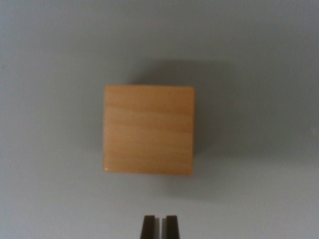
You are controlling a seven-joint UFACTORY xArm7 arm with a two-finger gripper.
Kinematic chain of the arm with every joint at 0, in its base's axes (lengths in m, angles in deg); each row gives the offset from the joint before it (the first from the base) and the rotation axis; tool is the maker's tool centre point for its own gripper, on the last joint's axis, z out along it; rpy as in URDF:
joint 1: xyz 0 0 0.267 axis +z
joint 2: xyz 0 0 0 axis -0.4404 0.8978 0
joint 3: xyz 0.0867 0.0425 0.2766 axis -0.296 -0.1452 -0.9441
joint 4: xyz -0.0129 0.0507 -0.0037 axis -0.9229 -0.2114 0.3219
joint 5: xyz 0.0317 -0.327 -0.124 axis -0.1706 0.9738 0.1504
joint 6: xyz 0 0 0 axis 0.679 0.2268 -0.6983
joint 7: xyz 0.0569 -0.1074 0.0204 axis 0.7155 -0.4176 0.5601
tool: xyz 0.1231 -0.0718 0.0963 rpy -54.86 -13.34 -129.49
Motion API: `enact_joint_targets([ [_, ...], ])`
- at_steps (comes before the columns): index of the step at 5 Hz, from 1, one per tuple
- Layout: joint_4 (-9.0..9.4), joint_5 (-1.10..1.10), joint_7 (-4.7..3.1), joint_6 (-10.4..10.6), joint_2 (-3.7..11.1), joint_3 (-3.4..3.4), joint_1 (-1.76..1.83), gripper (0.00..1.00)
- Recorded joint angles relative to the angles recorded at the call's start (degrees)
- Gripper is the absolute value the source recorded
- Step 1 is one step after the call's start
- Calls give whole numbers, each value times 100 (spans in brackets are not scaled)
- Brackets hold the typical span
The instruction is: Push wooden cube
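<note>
Grey tabletop [50,50] bears wooden cube [148,129]; gripper [160,226] below looks nearly pressed together.

Hand [159,226] cut off by bottom edge; whole view blurred.

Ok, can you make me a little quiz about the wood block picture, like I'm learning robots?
1. True or false: the dark tool at the bottom edge of the wrist view is touching the light-brown square wooden cube.
2. What does the cube rest on? A) green cloth B) plain grey surface C) white plate
3. Fill in: the cube's shadow falls above it and to the wrist view's ____.

Key:
1. False, a strip of grey shows between them.
2. B
3. right
</note>
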Motion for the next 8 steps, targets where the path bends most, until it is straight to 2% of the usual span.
enact_joint_targets([
  [1, 127, -3, 36, 155, 42, -32, 18, 0],
  [2, 127, -3, 36, 155, 42, -32, 18, 0],
  [3, 227, -6, 64, 277, 76, -57, 33, 0],
  [8, 365, -9, 103, 446, 122, -92, 53, 0],
])
